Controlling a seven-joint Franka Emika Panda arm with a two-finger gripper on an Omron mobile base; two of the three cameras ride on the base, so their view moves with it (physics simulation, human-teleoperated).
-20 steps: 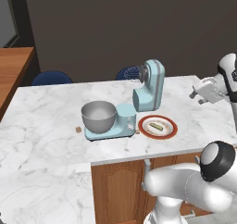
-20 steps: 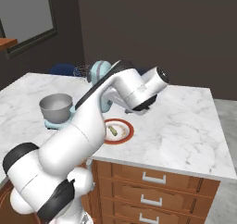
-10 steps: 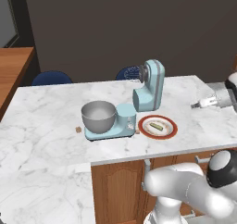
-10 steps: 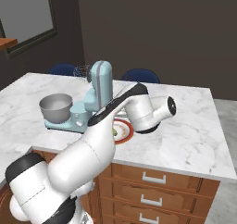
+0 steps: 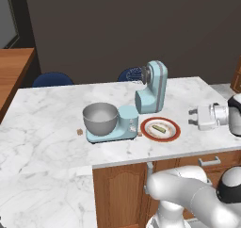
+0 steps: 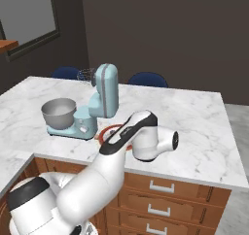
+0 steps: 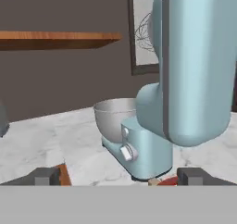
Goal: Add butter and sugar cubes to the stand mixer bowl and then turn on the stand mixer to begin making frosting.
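**Open gripper held level beside the plate, mixer head tilted up**

The stand mixer (image 5: pixel 136 107) sits on the marble counter (image 5: pixel 42 123) with its boxy head tilted up and back, the wire whisk (image 5: pixel 137 73) raised clear of the bowl. The stand mixer bowl (image 5: pixel 100 117) rests on the mixer's flat base, and what shows of its inside looks bare grey metal. Just right of the base lies a white plate with a red-orange rim (image 5: pixel 160 129), carrying a small pale yellowish block, the butter (image 5: pixel 159 127). A tiny tan sugar cube (image 5: pixel 80 132) lies on the counter just left of the mixer base; another (image 5: pixel 140 134) sits at the base's right front corner, beside the plate.

The gripper (image 5: pixel 192 117) hangs to the right of the plate, held roughly horizontal and pointing left toward the mixer, low above the counter. Its fingers stand spread wide with nothing between them. From the hand view the two fingertips (image 7: pixel 44 176) frame the mixer's base and its front knob (image 7: pixel 126 151). In the right base view the arm's elbow (image 6: pixel 146 139) bends across the front of the counter, hiding most of the plate.
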